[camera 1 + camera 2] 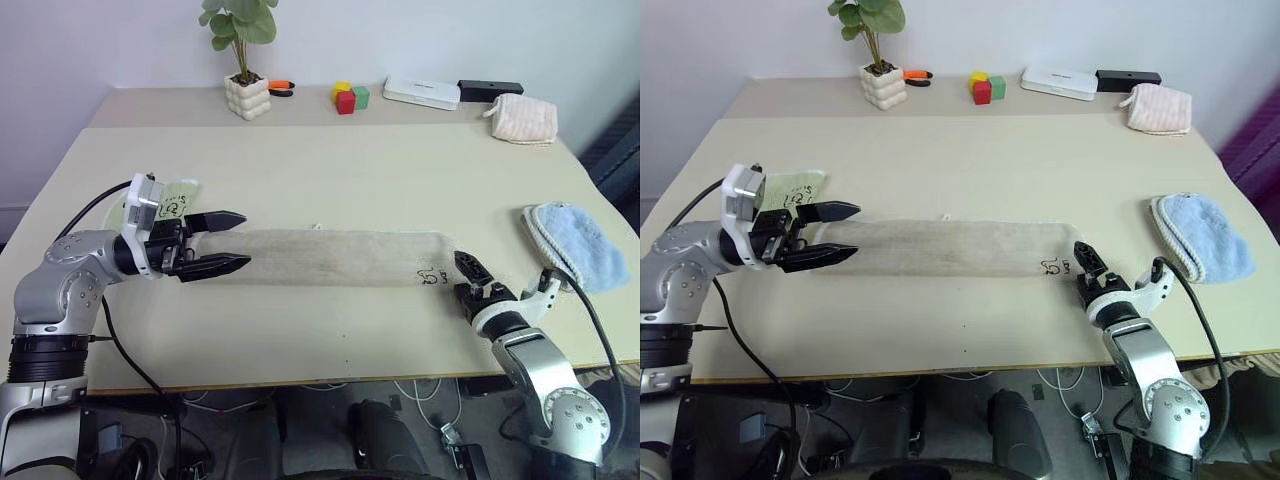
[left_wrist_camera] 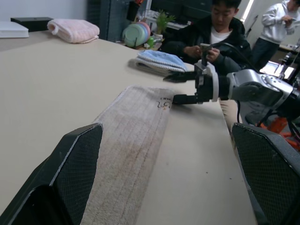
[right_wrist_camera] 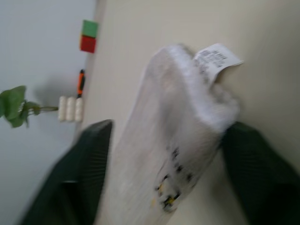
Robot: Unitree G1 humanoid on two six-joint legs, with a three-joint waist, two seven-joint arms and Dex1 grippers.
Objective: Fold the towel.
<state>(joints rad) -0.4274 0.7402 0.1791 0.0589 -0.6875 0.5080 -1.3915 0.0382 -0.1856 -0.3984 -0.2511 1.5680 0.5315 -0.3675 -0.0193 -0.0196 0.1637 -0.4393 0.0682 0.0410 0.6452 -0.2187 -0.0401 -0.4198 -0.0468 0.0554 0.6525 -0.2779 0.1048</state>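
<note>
The towel [image 1: 330,257] was laid out as a long, narrow strip across the near half of the table [image 1: 330,170], running from one gripper to the other, its dark embroidered mark [image 1: 432,276] close to its right end. All places below are given from that towel.

The step in hand was judged to be the taking of the right end, so that it might be carried over toward the left end for the fold. For this to be done well, the corner should be caught whole — both layers and the white edging between the pads — before any lift is begun, and the far end should be kept flat so that the strip is not dragged askew.

The right gripper [image 1: 468,278] was seen at the towel's right end, just beside the embroidered mark, with one finger on each side of the cloth's end as shown in its wrist view. Its fingers stood partly apart around the end, and a firm hold could not be confirmed; a white tag [image 3: 216,56] stuck out at that end.

The left gripper [image 1: 232,242] was held at the towel's left end, well above the cloth, pointing along the strip — its fingers spread wide and nothing between them. A small light-green cloth [image 1: 178,192] lay just beyond that left end.
</note>
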